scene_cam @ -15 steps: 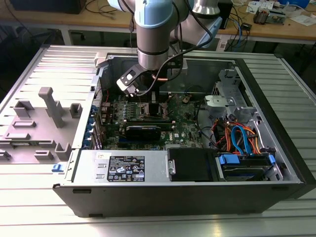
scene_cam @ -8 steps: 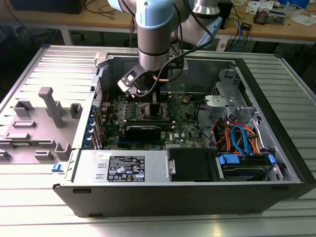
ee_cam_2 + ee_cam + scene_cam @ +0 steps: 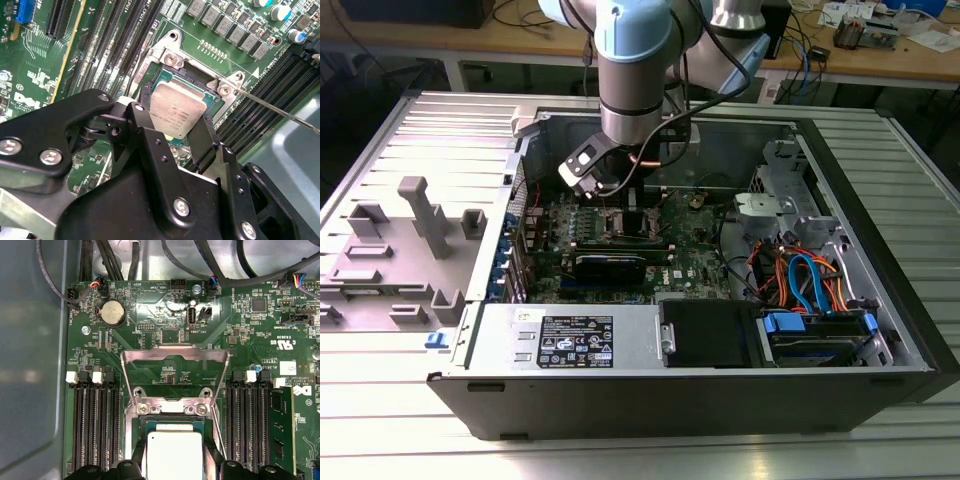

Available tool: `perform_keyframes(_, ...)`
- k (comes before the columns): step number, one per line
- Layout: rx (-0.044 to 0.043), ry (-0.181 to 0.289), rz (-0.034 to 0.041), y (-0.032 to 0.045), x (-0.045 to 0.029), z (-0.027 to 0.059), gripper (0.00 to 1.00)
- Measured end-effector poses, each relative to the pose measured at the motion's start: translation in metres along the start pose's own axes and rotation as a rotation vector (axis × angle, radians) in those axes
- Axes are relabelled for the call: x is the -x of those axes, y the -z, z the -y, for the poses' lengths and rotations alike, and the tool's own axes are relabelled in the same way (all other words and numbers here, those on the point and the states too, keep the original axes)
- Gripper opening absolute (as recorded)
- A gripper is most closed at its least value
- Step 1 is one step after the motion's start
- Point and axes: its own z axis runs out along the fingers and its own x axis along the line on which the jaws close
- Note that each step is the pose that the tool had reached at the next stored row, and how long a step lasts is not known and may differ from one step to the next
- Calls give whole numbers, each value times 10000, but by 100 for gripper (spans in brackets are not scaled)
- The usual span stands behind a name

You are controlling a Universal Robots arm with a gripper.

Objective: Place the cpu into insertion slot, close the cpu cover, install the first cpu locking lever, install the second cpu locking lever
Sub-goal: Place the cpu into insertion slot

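Ribbed metal table (image 3: 620, 458) bearing open computer case (image 3: 670, 405), perhaps its panel (image 3: 450, 130) beside.

A thin silver square metal cover frame (image 3: 175, 355) stands raised at one edge of the square silver-rimmed socket (image 3: 172, 410), barring that side. Long black memory slots (image 3: 95, 425) closely flank the socket on two sides. Black cables (image 3: 110, 260) cross beyond the frame. The robot's black hand (image 3: 175, 131) occupies the space directly over the socket.

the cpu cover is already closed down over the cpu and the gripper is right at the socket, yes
No, the cpu cover is open, hinged back off the insertion slot, as the first wrist view shows. The cpu is uncovered there, and the gripper is right at the socket.
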Motion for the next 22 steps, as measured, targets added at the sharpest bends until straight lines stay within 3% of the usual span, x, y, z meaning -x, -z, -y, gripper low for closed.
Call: perform_keyframes(22,0,-44,0,-10,-11,-6,55)
